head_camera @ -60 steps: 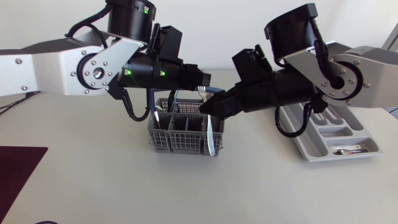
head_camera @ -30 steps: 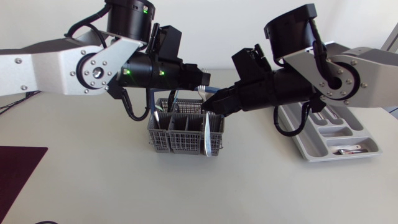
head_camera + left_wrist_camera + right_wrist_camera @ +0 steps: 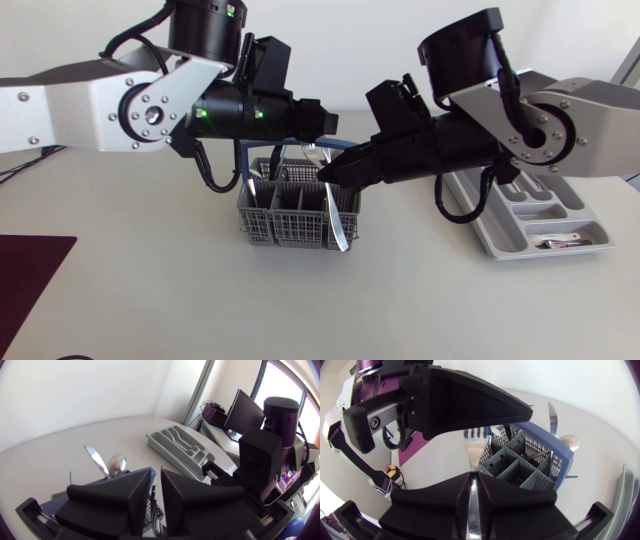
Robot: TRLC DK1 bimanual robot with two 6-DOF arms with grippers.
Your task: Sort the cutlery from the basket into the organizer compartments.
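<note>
On the pale desk [image 3: 150,300] the job is judged to be at an early-to-middle stage. In the grey organizer [image 3: 550,251], at the right side and well apart from the basket, at least one silver piece [image 3: 560,241] is seen lying in a near compartment, while the other compartments that show appear bare; part of it is hidden behind the right arm. The grey mesh basket [image 3: 295,215] is placed near the middle of the desk, and several pieces are left in it, among them a knife [image 3: 95,460] and a spoon [image 3: 116,464] standing upright. Most of the sorting is therefore taken as not yet done. The left gripper [image 3: 322,118] is held just above the basket's far side; its fingers are slightly apart with nothing between them. The right gripper [image 3: 330,175] is held over the basket's right end with its fingers pressed almost together, and a fork [image 3: 474,447] is pinched between them by the handle, tines pointing ahead. In the head view this fork [image 3: 336,215] hangs across the basket's right end; whether it is fully clear of the basket cannot be told.
</note>
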